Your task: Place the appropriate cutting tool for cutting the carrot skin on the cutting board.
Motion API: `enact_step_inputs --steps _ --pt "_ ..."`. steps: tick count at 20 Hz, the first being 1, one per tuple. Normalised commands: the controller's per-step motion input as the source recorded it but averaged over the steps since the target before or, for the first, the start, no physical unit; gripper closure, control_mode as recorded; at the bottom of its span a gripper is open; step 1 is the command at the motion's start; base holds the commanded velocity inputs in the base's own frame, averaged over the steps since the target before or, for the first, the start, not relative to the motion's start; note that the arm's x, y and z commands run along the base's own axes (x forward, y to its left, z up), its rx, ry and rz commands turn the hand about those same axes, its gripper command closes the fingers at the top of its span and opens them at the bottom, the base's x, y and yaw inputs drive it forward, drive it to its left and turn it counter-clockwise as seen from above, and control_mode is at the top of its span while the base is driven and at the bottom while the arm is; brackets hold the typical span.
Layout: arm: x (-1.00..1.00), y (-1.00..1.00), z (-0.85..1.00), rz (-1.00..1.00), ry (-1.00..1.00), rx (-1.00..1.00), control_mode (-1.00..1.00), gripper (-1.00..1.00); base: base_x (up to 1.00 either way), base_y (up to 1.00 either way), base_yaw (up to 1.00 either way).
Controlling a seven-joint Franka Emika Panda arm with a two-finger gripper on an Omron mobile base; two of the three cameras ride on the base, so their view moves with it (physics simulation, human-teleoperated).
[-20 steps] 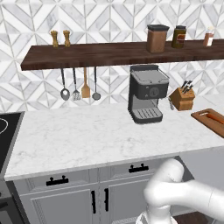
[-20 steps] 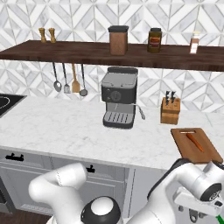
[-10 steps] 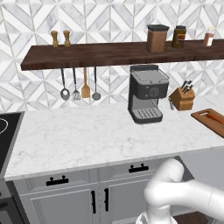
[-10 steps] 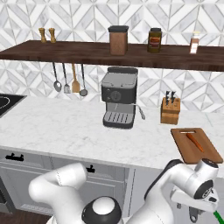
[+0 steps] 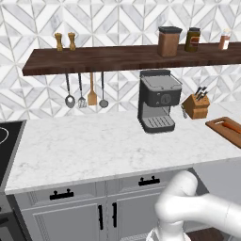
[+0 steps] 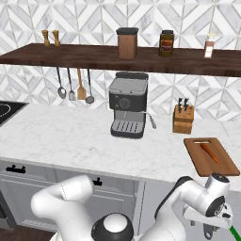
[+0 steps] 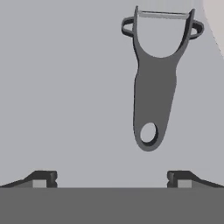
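A: White marble counter [image 6: 56, 136]. Left to right in the right base view: hanging utensils [image 6: 73, 84], a grey coffee machine [image 6: 128, 104], a light-wood knife block [image 6: 183, 116], then the reddish-brown cutting board [image 6: 210, 157] with the carrot [image 6: 208, 151] lying on it.

B: Any legible labels?

A: None can be read; the jars [image 6: 166, 43] on the shelf [image 6: 94, 54] are too small.

B: And the claw [image 7: 111, 178]?

A: Jaws spread wide, holding nothing. In the hand view a dark grey Y-shaped peeler [image 7: 154, 78] lies on a plain grey surface ahead of the fingertips [image 7: 43, 177], right of centre, apart from them.
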Motion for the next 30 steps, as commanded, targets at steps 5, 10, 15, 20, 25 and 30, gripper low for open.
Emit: enact_step_inputs --steps 5,10,15,20,25,30 --pt "0.23 -0.23 -0.22 0.00 0.00 -0.04 -1.00 -1.00 0.00 0.00 0.00" --pt "0.37 -0.26 -0.19 0.00 0.00 0.00 -1.00 -1.00 0.00 0.00 0.00" --pt "0.32 -0.34 -0.25 0.00 0.00 0.00 -1.00 -1.00 0.00 0.00 0.00" --pt "0.10 -0.29 -0.35 0.00 0.00 0.00 -1.00 -1.00 0.00 0.00 0.00" --pt "0.00 -0.04 -0.32 0.00 0.00 0.00 -1.00 -1.00 0.00 0.00 0.00" --pt "-0.04 0.00 -0.27 0.00 0.00 0.00 -1.00 -1.00 0.00 0.00 0.00"
